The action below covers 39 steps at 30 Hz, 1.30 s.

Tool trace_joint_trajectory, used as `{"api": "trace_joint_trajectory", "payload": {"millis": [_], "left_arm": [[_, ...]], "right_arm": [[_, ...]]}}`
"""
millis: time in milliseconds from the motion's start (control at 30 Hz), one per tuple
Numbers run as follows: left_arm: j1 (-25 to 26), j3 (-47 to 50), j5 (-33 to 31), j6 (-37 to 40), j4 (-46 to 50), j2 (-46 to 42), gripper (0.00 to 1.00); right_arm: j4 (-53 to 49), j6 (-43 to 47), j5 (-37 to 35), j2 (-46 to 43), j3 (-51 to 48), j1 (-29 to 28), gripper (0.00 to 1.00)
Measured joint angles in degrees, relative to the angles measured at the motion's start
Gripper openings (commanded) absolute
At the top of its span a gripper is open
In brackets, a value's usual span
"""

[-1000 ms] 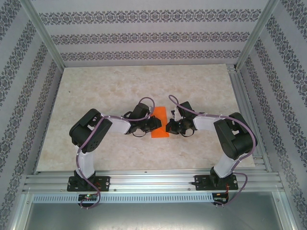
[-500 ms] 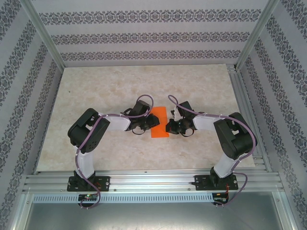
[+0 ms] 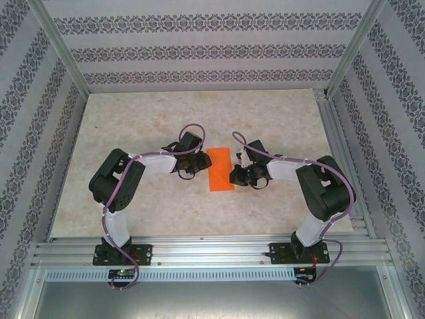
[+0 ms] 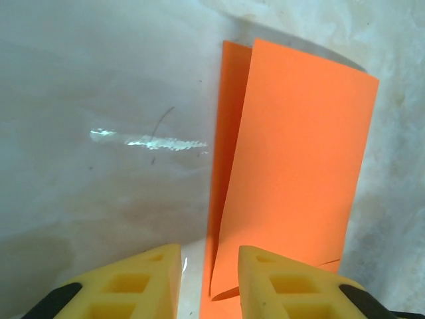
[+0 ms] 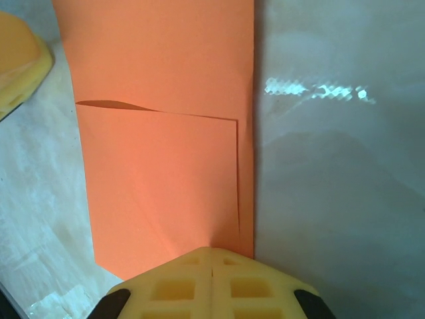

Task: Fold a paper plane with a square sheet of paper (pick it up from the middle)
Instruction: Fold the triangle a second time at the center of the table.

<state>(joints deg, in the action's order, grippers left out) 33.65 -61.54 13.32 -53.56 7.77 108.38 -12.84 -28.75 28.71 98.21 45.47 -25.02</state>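
The square sheet of paper (image 3: 220, 170) is bright orange and lies on the table folded into a narrow upright rectangle, with an upper layer over a lower one (image 4: 292, 166). My left gripper (image 3: 201, 163) stands just off its left edge, open, and the paper's left edge (image 4: 214, 219) runs into the gap between the yellow fingertips (image 4: 209, 249). My right gripper (image 3: 232, 177) is shut, its joined tips (image 5: 212, 251) resting on the near right edge of the paper (image 5: 159, 166), which puckers slightly there. No paper shows between those jaws.
The pale marbled table (image 3: 146, 126) is ringed by an aluminium frame (image 3: 199, 252) and patterned walls. A yellow pad of the left gripper (image 5: 20, 60) shows at the top left of the right wrist view.
My left gripper has drawn back to the left, off the paper, and its jaws have opened wider. The paper and the right gripper have stayed put.
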Motion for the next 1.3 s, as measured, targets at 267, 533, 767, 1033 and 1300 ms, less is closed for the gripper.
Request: {"api": "trace_joint_trajectory", "payload": {"millis": [267, 533, 767, 1033, 1300], "left_arm": [[1.0, 0.8, 5.8, 0.2, -4.0, -3.8, 0.24], [3.2, 0.9, 11.5, -1.8, -9.0, -0.4, 0.23], [3.2, 1.0, 12.3, -3.6, -10.4, 3.9, 0.21], [3.1, 1.3, 11.9, -4.0, -11.3, 4.7, 0.20], [3.1, 1.6, 11.9, -4.0, -11.8, 4.7, 0.19]], "right_arm": [[-0.7, 0.0, -0.1, 0.2, 0.4, 0.0, 0.03], [-0.9, 0.0, -0.1, 0.2, 0.5, 0.0, 0.04], [-0.9, 0.0, -0.1, 0.2, 0.6, 0.0, 0.04], [-1.6, -0.3, -0.1, 0.2, 1.0, -0.1, 0.06], [-2.1, -3.0, 1.1, -1.7, 1.2, -1.4, 0.05]]}}
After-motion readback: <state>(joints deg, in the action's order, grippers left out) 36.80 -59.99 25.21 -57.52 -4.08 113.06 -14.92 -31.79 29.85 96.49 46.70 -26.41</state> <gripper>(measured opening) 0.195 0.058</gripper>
